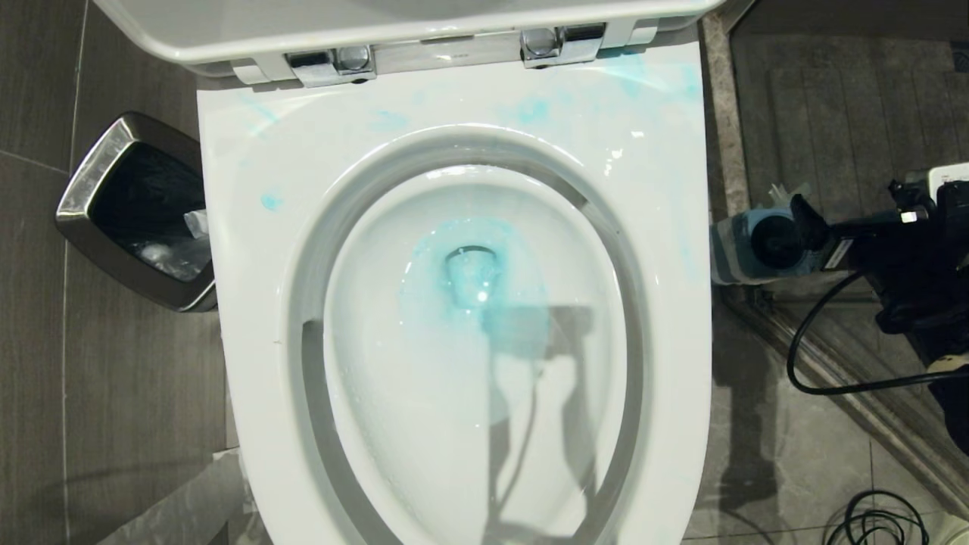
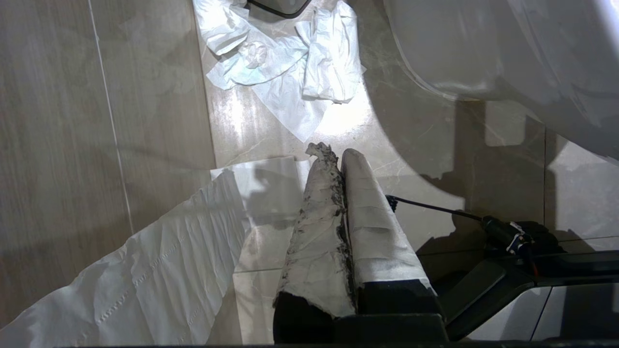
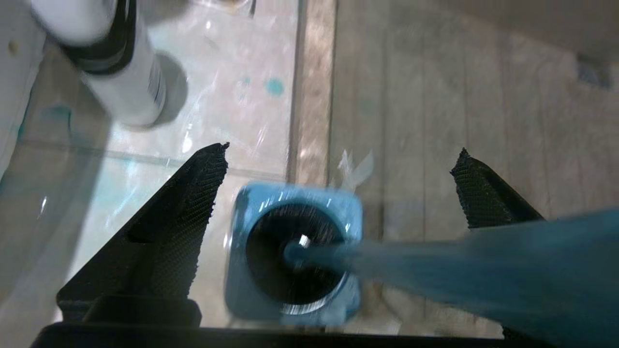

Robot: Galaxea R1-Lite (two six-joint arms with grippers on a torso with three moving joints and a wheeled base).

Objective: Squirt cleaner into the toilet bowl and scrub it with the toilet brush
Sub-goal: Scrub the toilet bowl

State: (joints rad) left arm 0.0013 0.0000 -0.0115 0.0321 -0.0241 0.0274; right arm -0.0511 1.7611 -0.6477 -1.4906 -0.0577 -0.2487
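Observation:
The toilet bowl (image 1: 378, 363) fills the head view, its lid up. Turquoise cleaner (image 1: 473, 276) pools round the drain, with pale blue smears on the back rim. On the floor to the bowl's right stands the light-blue-topped holder (image 1: 738, 253) (image 3: 295, 198). The toilet brush handle (image 3: 435, 273) rises out of it, slanting past one finger. My right gripper (image 3: 344, 148) hovers over the holder, open wide, with nothing clamped; its arm (image 1: 901, 242) comes in from the right. My left gripper (image 2: 333, 154), with tape-wrapped fingers, is shut and empty, low beside the toilet base.
A chrome-rimmed waste bin (image 1: 144, 212) stands left of the bowl. A white cylinder with a black band (image 3: 121, 72) stands on the floor near the holder. A stone sill (image 1: 719, 113) runs along the bowl's right side. Crumpled paper (image 2: 290, 63) and a cable (image 1: 833, 378) lie on the tiles.

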